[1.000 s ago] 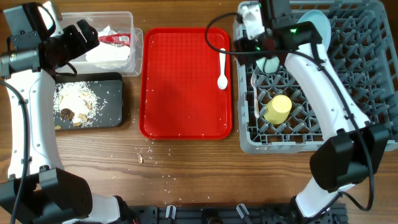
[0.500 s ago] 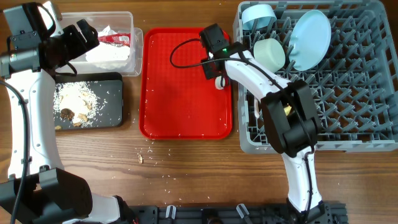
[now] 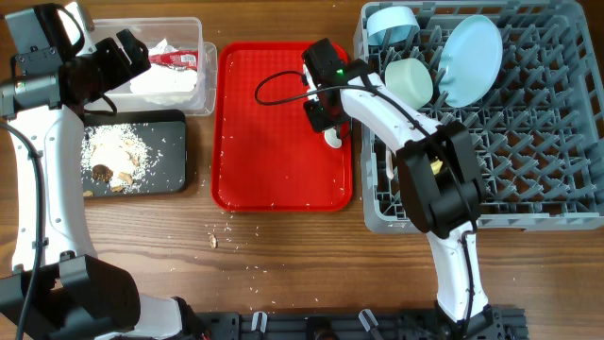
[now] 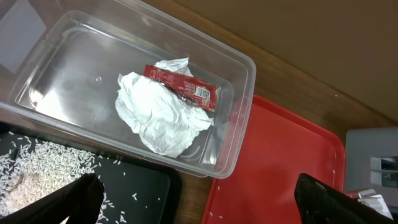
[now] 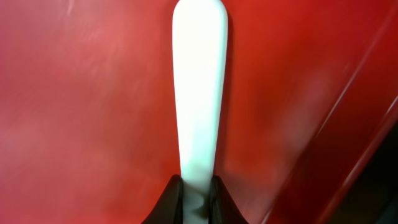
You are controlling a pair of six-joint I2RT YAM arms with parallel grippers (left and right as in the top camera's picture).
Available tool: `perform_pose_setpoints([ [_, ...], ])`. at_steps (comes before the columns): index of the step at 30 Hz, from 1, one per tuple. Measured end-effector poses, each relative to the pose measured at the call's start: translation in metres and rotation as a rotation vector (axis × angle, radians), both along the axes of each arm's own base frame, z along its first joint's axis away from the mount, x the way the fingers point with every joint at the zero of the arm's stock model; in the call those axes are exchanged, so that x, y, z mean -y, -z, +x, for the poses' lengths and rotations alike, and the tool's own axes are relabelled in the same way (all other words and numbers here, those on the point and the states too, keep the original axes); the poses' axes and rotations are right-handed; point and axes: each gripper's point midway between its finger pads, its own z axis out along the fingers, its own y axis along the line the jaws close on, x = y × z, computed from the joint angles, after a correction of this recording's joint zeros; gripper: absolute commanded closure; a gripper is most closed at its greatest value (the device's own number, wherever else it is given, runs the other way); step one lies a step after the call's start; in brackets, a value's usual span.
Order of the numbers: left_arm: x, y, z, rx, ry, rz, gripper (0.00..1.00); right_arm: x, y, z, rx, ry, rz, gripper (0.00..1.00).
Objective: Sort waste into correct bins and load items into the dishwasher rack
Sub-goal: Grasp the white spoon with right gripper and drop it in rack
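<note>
On the red tray [image 3: 274, 142] my right gripper [image 3: 325, 111] is shut on the white spoon [image 3: 332, 139]. The wrist view shows its handle [image 5: 199, 93] pinched between the right gripper's [image 5: 198, 199] jaws. My left gripper [image 3: 127, 52] hangs open over the clear tub [image 3: 204, 66]; in its wrist view the left gripper [image 4: 198, 186] holds nothing. The tub contains the white napkin [image 4: 158, 115] and the red sachet [image 4: 183, 87]. Rice and brown scraps [image 3: 118, 156] lie in the black tray [image 3: 172, 175]. The grey rack [image 3: 557, 142] holds the plate [image 3: 472, 59] and two bowls [image 3: 392, 21] [image 3: 411, 82].
Loose rice grains and a brown crumb [image 3: 215, 240] lie on the wooden table in front of the red tray. The right arm's links reach over the rack's left side and hide most of the yellow cup [image 3: 437, 166].
The right arm swung from the rack over to the red tray, came down on the spoon and shut on its handle. The left arm has not moved.
</note>
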Motion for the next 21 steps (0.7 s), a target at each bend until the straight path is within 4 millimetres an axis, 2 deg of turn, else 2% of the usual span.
perform_pose_setpoints([
  [1, 0.000, 0.000, 0.000, 0.000, 0.000, 0.000, 0.00, -0.002, -0.011, -0.002, 0.001, -0.011, 0.011, 0.96],
  [3, 0.000, 0.000, 0.000, 0.000, 0.000, 0.000, 0.00, -0.004, -0.060, -0.003, 0.064, -0.020, 0.054, 0.96],
  [4, 0.000, 0.000, 0.000, 0.000, 0.000, 0.000, 0.00, 0.000, -0.098, -0.004, 0.124, -0.002, 0.077, 0.96],
  [5, 0.000, 0.000, 0.000, 0.000, 0.000, 0.000, 0.00, 0.011, -0.144, -0.007, 0.194, 0.043, 0.091, 0.96],
  [6, 0.000, 0.000, 0.000, 0.000, 0.000, 0.000, 0.00, 0.024, -0.171, -0.011, 0.232, 0.089, 0.089, 0.96],
  [7, 0.000, 0.000, 0.000, 0.001, 0.000, 0.000, 0.00, 0.040, -0.190, -0.016, 0.250, 0.137, 0.078, 0.96],
  [8, 0.000, 0.000, 0.000, 0.000, 0.000, 0.000, 0.00, 0.071, -0.211, -0.020, 0.276, 0.232, 0.062, 0.96],
  [9, 0.000, 0.000, 0.000, 0.000, 0.000, 0.000, 0.00, 0.094, -0.210, -0.018, 0.272, 0.307, 0.039, 0.96],
  [11, 0.000, 0.000, 0.000, 0.000, 0.000, 0.000, 0.00, 0.120, -0.180, -0.019, 0.210, 0.396, -0.006, 0.95],
  [12, 0.000, 0.000, 0.000, 0.000, 0.000, 0.000, 0.00, 0.130, -0.155, -0.025, 0.153, 0.423, -0.033, 0.96],
  [14, 0.000, 0.000, 0.000, 0.000, 0.000, 0.000, 0.00, 0.131, -0.125, -0.034, 0.084, 0.432, -0.042, 0.94],
  [16, 0.000, 0.000, 0.000, 0.000, 0.000, 0.000, 0.00, 0.122, -0.116, -0.040, 0.059, 0.414, -0.031, 0.46],
  [17, 0.000, 0.000, 0.000, 0.000, 0.000, 0.000, 0.00, 0.119, -0.116, -0.041, 0.053, 0.408, -0.026, 0.41],
  [21, 0.000, 0.000, 0.000, 0.000, 0.000, 0.000, 0.00, 0.119, -0.113, -0.052, 0.010, 0.414, -0.038, 0.37],
])
